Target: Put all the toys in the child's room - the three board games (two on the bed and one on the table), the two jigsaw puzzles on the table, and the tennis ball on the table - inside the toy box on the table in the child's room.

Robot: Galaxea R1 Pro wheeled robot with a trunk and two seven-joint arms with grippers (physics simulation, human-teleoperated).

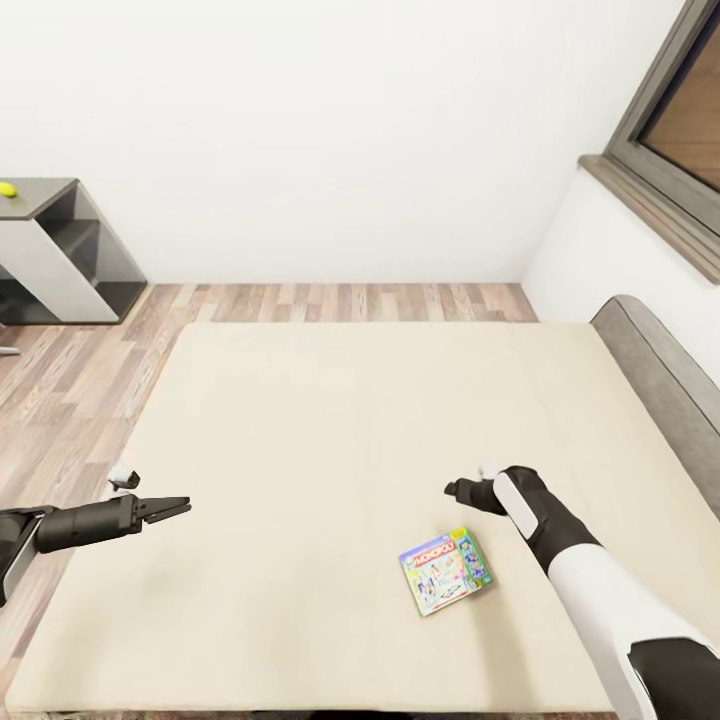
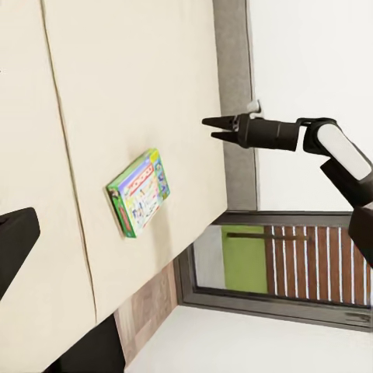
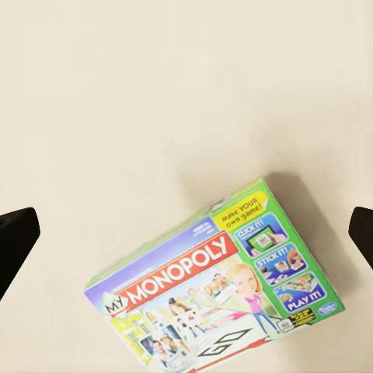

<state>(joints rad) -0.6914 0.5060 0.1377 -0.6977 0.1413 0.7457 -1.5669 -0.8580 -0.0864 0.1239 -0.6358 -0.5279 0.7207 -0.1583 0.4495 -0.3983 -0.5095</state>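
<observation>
Right hand (image 1: 462, 490) hovers above the bed (image 1: 300, 420), fingers spread wide with nothing between them; in the right wrist view the two dark fingertips (image 3: 17, 241) sit at opposite edges of the picture with the Monopoly box (image 3: 214, 299) below and between them, off-centre. In the left wrist view the same hand (image 2: 211, 129) looks only slightly parted, so go by the wrist view. No contact with the box.

Monopoly box (image 1: 446, 570) lies flat on the mattress, lid up, turned at a slant, near the foot edge on the robot's right side, just beside the right forearm. It is the one game box seen on the bed here.

Left hand (image 1: 180, 506) is held out level over the left part of the bed, well apart from the box, fingers spread wide, carrying nothing.

Tennis ball (image 1: 8, 189) sits on the dark-topped low section of the desk (image 1: 40, 200) at far left, across the wood floor (image 1: 330, 300).

Step in hand, as I judge it: reaching for the Monopoly box for pickup. Next move calls for centring the right hand over the box, turning the wrist to match its slant, coming down and closing across the narrow sides. Flat box on a soft mattress, so getting the fingers over its edges may be tricky.
</observation>
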